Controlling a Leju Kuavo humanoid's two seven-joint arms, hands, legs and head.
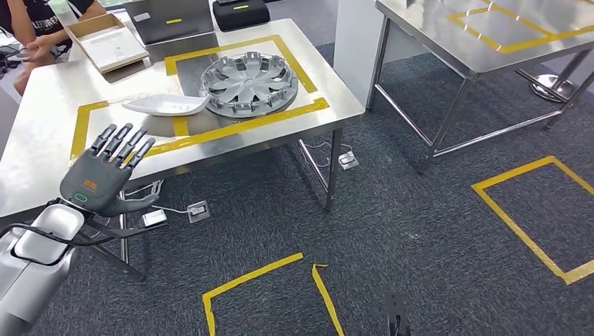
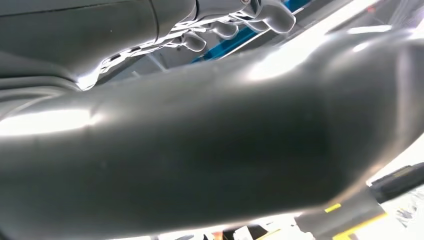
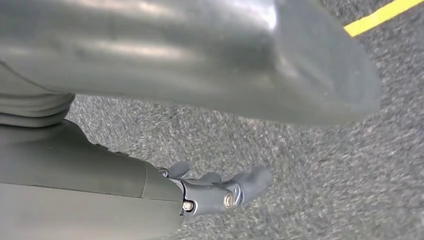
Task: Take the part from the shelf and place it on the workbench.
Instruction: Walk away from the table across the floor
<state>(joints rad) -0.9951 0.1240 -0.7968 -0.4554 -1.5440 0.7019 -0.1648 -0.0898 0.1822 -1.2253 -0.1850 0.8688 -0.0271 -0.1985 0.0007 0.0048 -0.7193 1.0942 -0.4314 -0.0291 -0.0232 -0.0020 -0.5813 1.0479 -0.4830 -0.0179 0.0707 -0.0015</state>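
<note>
**Left hand raised and empty at the workbench edge; white part lying on the bench**

Left hand (image 1: 105,175) lifted at the near edge of the workbench (image 1: 42,140), back of the hand up, palm down. Fingers (image 1: 125,143) straight, slightly apart, reaching over the bench's near edge, clamped on nothing; thumb stuck out sideways below the bench edge. Silver forearm rising from below toward the bench.

White curved part (image 1: 167,105) resting on the workbench beyond the fingertips, clearly apart from them, untouched. Lying across the yellow tape outline (image 1: 238,126) marked on the bench top, its tapered end just beside the silver wheel cover (image 1: 250,84), which sits inside that outline.

Right hand (image 3: 220,192) hanging over grey carpet (image 3: 300,165) in the right wrist view, dark fingers loosely curled, holding nothing; how far closed, cannot tell. Yellow tape line (image 3: 380,15) on the carpet well away from it.

At the workbench's far side: an open shallow cardboard box (image 1: 108,42), two dark cases (image 1: 242,12), and a seated person's arm (image 1: 31,42) at the far corner. A second steel table (image 1: 490,35) standing apart from the workbench.
</note>
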